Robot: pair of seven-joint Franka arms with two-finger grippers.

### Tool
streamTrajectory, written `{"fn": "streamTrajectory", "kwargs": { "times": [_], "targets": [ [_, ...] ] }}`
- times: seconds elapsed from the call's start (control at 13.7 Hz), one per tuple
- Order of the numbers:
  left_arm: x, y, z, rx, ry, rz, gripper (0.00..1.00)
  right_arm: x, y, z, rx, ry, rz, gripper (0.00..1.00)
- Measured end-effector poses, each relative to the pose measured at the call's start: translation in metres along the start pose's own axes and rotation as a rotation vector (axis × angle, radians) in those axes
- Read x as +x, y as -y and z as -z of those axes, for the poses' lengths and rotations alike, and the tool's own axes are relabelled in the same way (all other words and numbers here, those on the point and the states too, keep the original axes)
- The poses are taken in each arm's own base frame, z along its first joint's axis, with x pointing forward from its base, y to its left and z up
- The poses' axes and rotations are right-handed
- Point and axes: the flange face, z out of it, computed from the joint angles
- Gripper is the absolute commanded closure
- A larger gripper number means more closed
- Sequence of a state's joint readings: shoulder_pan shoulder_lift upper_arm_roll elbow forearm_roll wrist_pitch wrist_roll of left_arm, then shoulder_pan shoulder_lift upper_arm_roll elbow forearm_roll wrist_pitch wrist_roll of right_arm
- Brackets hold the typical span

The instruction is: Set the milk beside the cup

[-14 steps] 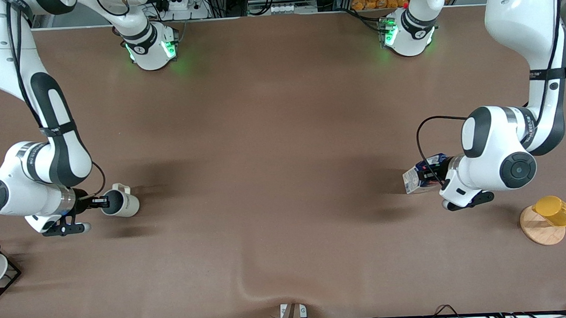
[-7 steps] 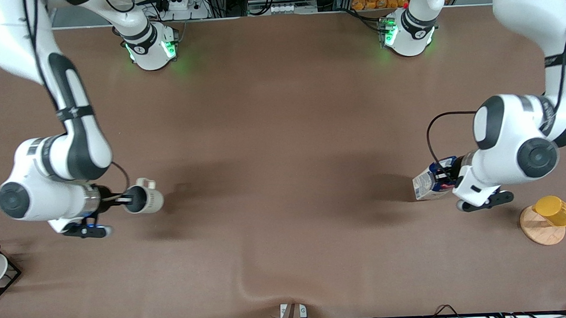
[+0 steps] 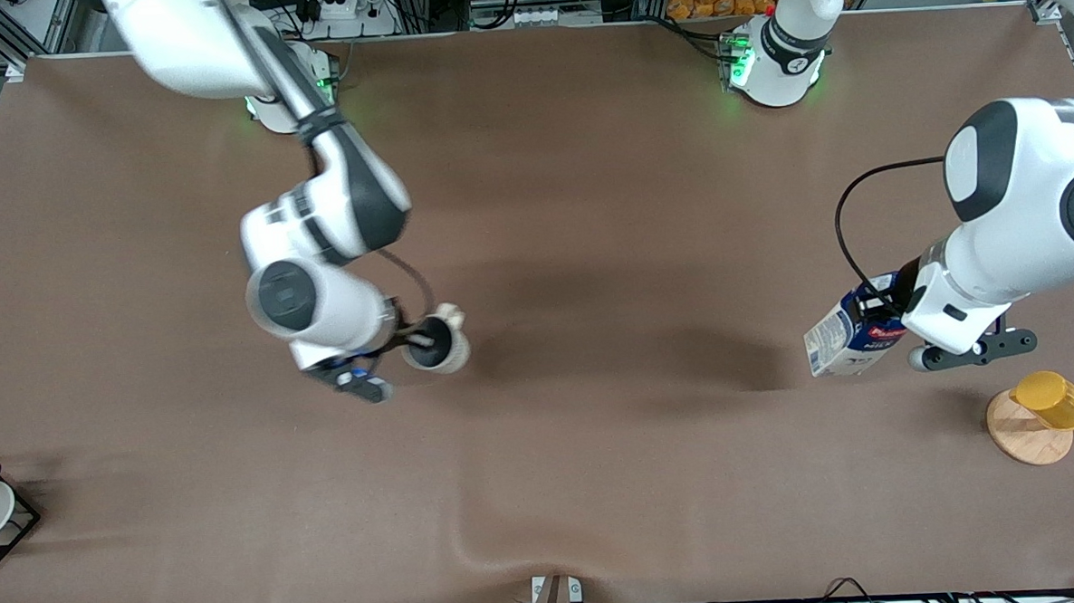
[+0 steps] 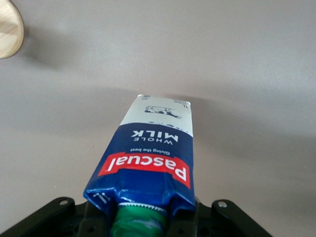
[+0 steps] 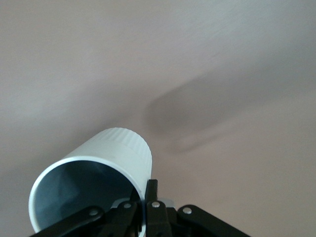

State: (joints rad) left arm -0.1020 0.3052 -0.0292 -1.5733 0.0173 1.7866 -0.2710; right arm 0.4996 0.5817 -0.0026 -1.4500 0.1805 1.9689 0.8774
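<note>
Presently listed, largest first. Table (image 3: pixel 587 200): brown covering, with a raised wrinkle at the edge nearest the front camera.

Left gripper (image 3: pixel 895 308): up in the air over the left arm's end of the table, clenched on the milk at its capped top.

Right gripper (image 3: pixel 419 341): up in the air over the middle of the table, toward the right arm's side, pinching the cup's rim, one finger (image 5: pixel 151 197) inside the wall.

Milk (image 3: pixel 851 338): blue and white carton with red lettering, held tilted above the table, green cap (image 4: pixel 138 224) between the left gripper's fingers.

Wooden disc (image 3: pixel 1028 430): at the left arm's end, nearer the front camera than the milk, carrying a tipped yellow cup (image 3: pixel 1053 399).

Cup (image 3: pixel 439 344): off-white, grey inside, held off the table, well apart from the milk.
</note>
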Motion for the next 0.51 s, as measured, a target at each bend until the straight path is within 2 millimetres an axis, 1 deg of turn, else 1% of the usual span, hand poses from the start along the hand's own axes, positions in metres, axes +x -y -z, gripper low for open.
{"fn": "streamTrajectory", "kwargs": {
  "times": [0.15, 0.22, 0.29, 0.37, 0.51],
  "targets": [
    [-0.002, -0.006, 0.000, 0.000, 0.004, -0.010, 1.00, -0.035, 0.042, -0.021, 0.043, -0.036, -0.042, 1.00],
    [-0.003, -0.007, -0.001, 0.000, 0.005, -0.012, 1.00, -0.054, 0.064, -0.038, 0.068, -0.053, -0.057, 1.00],
    [-0.003, -0.007, -0.002, 0.000, 0.006, -0.013, 1.00, -0.070, 0.081, -0.056, 0.089, -0.066, -0.064, 1.00],
    [-0.003, -0.007, -0.002, 0.001, 0.007, -0.013, 1.00, -0.083, 0.095, -0.077, 0.100, -0.072, -0.063, 1.00],
    [-0.003, -0.007, -0.002, 0.001, 0.008, -0.013, 1.00, -0.097, 0.109, -0.109, 0.093, -0.072, -0.057, 1.00]
  ]
}}
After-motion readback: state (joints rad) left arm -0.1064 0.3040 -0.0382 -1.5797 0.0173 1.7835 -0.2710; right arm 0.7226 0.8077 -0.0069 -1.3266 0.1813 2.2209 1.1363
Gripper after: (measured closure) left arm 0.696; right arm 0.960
